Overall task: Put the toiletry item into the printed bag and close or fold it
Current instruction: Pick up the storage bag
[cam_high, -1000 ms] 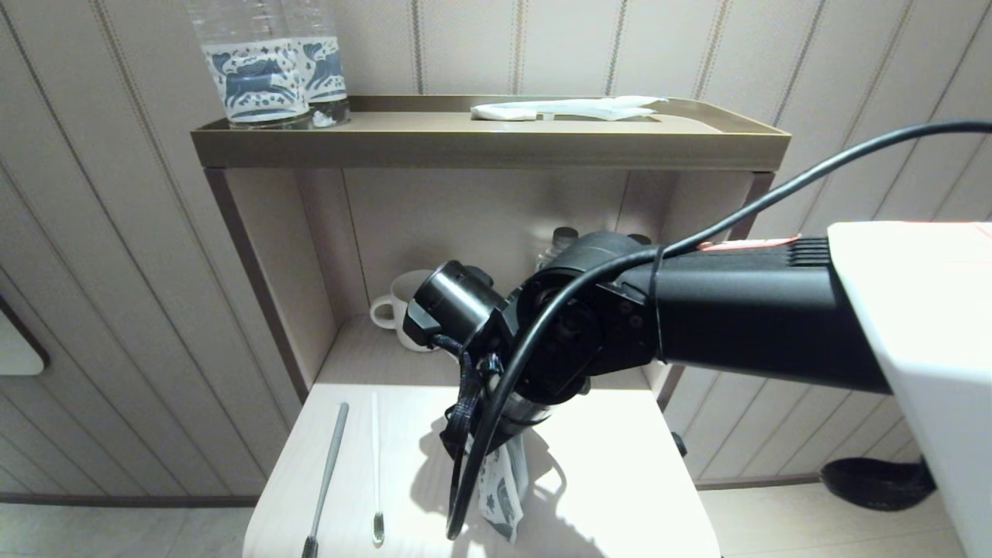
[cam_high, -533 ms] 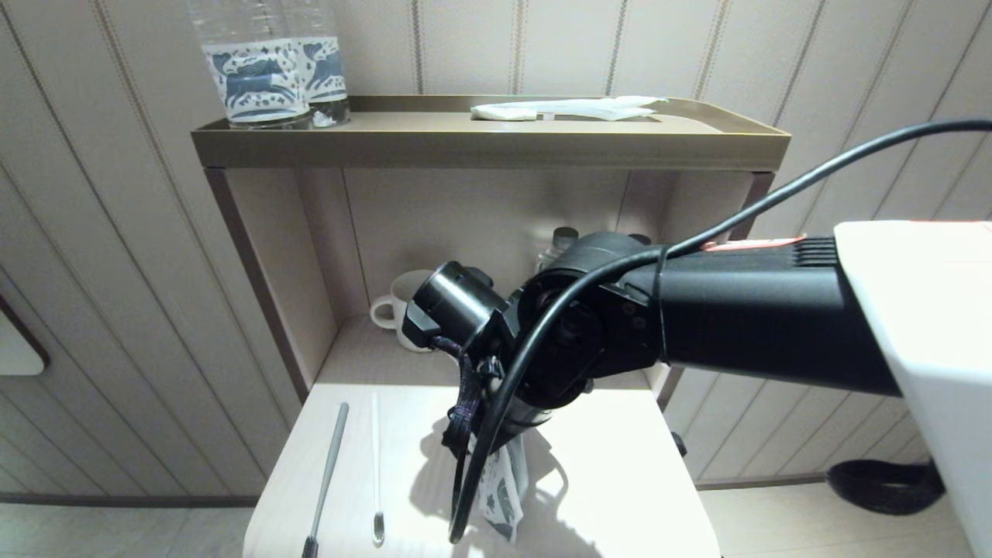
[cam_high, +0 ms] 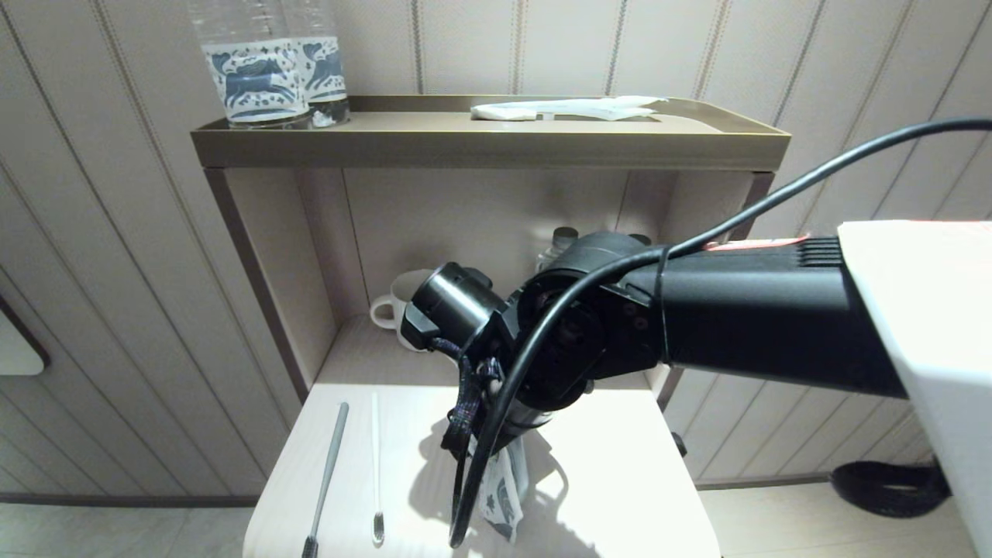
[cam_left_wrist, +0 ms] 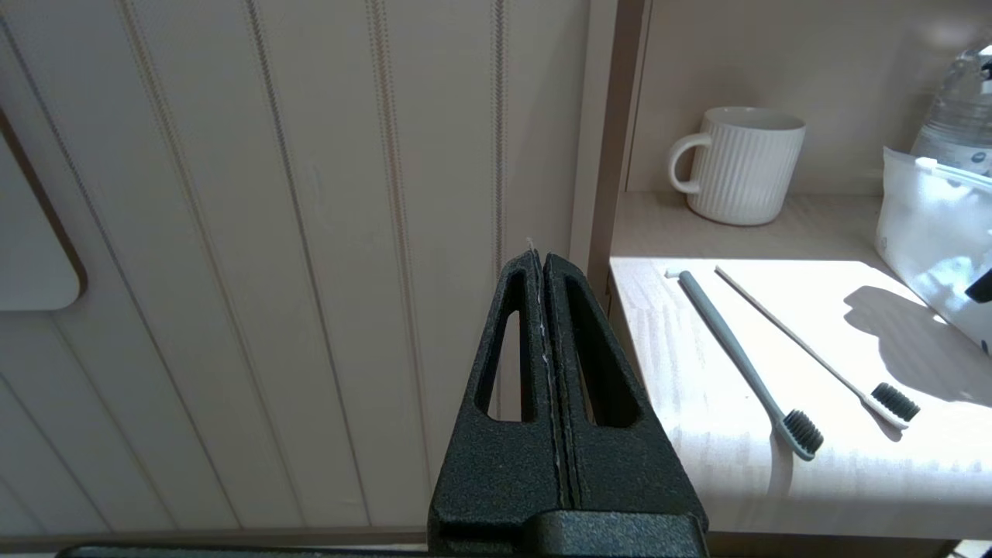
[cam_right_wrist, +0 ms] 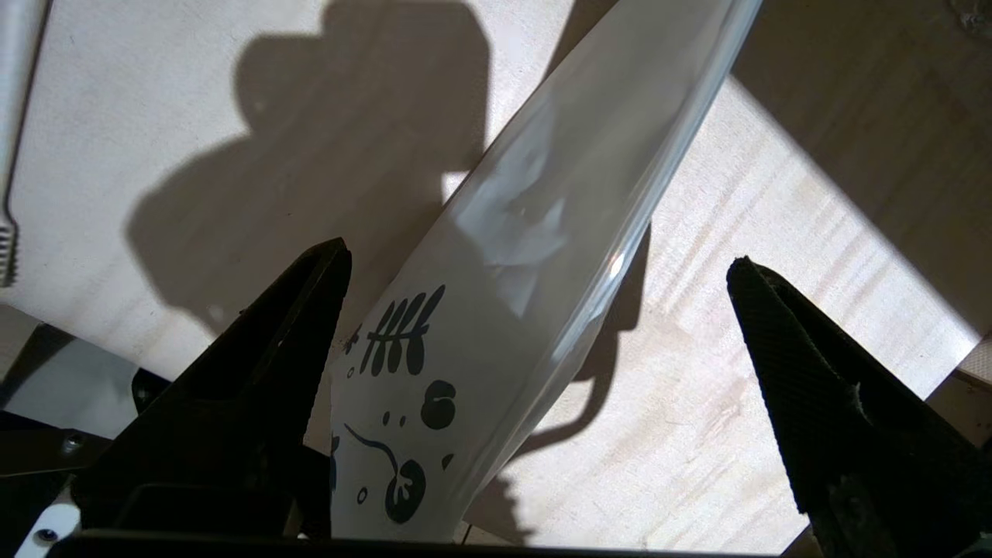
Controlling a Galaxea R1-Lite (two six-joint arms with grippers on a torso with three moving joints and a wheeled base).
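The printed bag (cam_high: 500, 488), a white pouch with dark blue leaf motifs, stands tilted on the small white table (cam_high: 620, 480) under my right wrist. In the right wrist view the printed bag (cam_right_wrist: 496, 310) lies between the wide-apart fingers of my right gripper (cam_right_wrist: 535, 256), leaning near one finger (cam_right_wrist: 294, 325); the gripper is open. A grey toothbrush (cam_high: 325, 473) and a thin white toothbrush (cam_high: 376, 465) lie side by side on the table's left part. My left gripper (cam_left_wrist: 539, 260) is shut and hangs beside the wall, left of the table's edge.
A white ribbed mug (cam_high: 399, 306) and a clear bottle (cam_left_wrist: 957, 108) stand in the niche behind the table. Up on the brown shelf (cam_high: 488, 147) stand two bottles with blue-printed labels (cam_high: 267, 74) and a plain white flat packet (cam_high: 566, 108). A black cable (cam_high: 496, 434) loops down by the bag.
Almost nothing differs: my right arm has shifted very slightly, and the bag and both toothbrushes stay where they were.
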